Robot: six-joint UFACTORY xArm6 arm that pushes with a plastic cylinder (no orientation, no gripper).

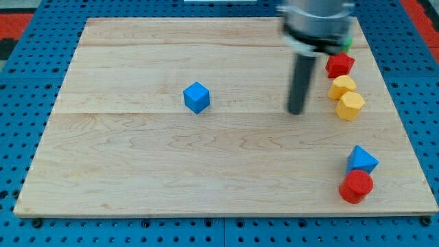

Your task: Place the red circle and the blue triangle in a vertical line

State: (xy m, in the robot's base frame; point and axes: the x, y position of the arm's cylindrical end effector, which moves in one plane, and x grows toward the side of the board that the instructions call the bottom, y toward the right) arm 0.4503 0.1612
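Pale wooden board (171, 158), grain in 3 long planks, lies on blue pegboard (20, 226) dotted with holes. Red patches at far left (14, 20) and far right (422, 14) corners. Even light.

One camera is watching me from above the board's (206, 171) near edge, tilting down and facing the far side. It is sitting close enough that the board is nearly filling the view.

a blue cube (197, 97) sits mid-tabletop (137, 171), while near the view's right edge a red block (339, 64) tops two yellow blocks (342, 86) (350, 105), green sliver (348, 41) above.
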